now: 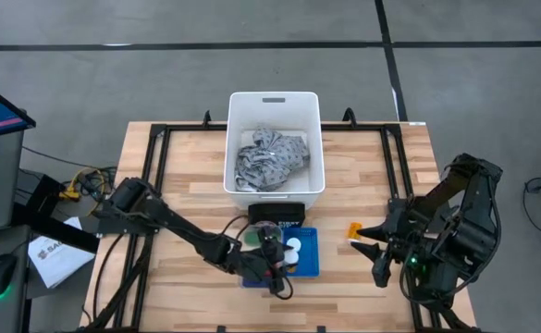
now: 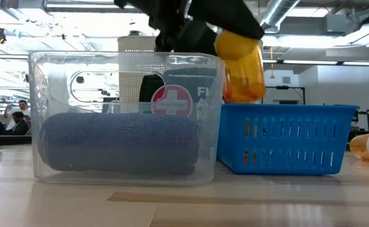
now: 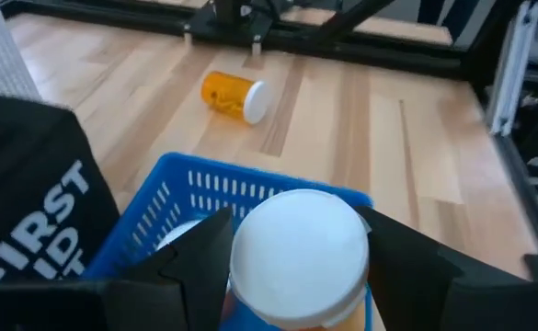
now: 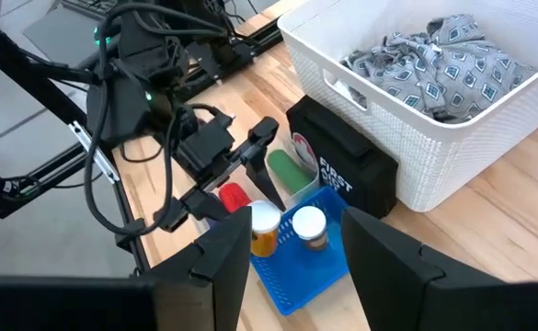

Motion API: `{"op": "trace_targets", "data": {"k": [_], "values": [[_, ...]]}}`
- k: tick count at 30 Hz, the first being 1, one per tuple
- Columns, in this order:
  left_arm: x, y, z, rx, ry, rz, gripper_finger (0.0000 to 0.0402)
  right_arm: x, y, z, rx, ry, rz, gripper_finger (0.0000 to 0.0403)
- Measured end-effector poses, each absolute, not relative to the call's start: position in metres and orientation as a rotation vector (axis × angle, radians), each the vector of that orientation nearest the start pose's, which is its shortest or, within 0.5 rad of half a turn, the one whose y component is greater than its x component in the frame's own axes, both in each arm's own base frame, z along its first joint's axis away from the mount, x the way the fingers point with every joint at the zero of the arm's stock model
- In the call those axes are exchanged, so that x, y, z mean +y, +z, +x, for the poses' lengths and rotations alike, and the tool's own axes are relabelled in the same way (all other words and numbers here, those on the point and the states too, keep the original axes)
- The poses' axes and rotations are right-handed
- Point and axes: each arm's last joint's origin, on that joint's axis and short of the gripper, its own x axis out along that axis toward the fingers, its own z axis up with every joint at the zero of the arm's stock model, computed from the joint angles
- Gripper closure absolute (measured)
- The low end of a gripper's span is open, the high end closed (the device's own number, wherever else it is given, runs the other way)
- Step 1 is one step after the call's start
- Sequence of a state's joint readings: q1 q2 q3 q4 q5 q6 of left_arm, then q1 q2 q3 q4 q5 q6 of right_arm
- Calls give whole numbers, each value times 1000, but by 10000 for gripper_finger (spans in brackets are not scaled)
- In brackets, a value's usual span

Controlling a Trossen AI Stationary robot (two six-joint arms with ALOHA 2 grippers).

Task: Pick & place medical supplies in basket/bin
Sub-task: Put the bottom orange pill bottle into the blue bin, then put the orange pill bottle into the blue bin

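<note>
Desk: light wooden top with a black frame around its edges; carries everything below.

White tub: at 12 o'clock on the desk, deep, with a slot handle in its far wall. Holds the grey patterned cloth, crumpled on its floor.

Left arm: reaches in from 9 o'clock toward the desk's near centre. Left gripper: closed around an orange pill bottle with a white cap, held over the blue basket; in the low view the bottle hangs clear above the basket's rim.

Right arm: at 3 o'clock, folded near the desk's edge. Right gripper: fingers partly open, holding nothing, pointing toward the centre.

Black first-aid pouch: just in front of the tub, at its 6 o'clock side, white lettering on its face.

Clear plastic box: beside the blue basket; a blue rolled item lies inside, seen in the low view.

Blue basket: small, slatted, near the desk's centre at 6 o'clock of the pouch. A white-capped bottle stands in it.

Green cylinder and red cylinder: next to the basket, beside the pouch.

Second orange pill bottle: lying on its side on bare wood at 3 o'clock of the basket, between it and the right gripper.
</note>
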State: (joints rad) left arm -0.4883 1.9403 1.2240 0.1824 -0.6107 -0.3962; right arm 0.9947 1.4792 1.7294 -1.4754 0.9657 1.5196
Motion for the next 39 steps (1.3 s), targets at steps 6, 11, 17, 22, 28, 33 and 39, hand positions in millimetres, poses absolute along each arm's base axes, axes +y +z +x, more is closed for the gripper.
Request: {"op": "trace_targets", "data": {"k": [6, 11, 17, 22, 28, 33, 39], "values": [[-182, 183, 378, 418, 236, -81, 193, 194, 406, 154, 493, -437, 449, 236], [-182, 179, 378, 431, 231, -61, 193, 194, 406, 154, 495, -440, 446, 236], [-182, 173, 380, 460, 181, -23, 182, 193, 405, 154, 497, -440, 437, 236], [-180, 173, 382, 466, 166, 3, 167, 193, 405, 154, 498, -439, 433, 236], [-178, 169, 384, 476, 163, 5, 158, 193, 405, 154, 499, -439, 433, 236], [-178, 169, 384, 475, 168, 4, 161, 194, 405, 152, 503, -431, 432, 236], [-177, 186, 381, 432, 165, -23, 163, 194, 405, 152, 503, -432, 432, 236]]}}
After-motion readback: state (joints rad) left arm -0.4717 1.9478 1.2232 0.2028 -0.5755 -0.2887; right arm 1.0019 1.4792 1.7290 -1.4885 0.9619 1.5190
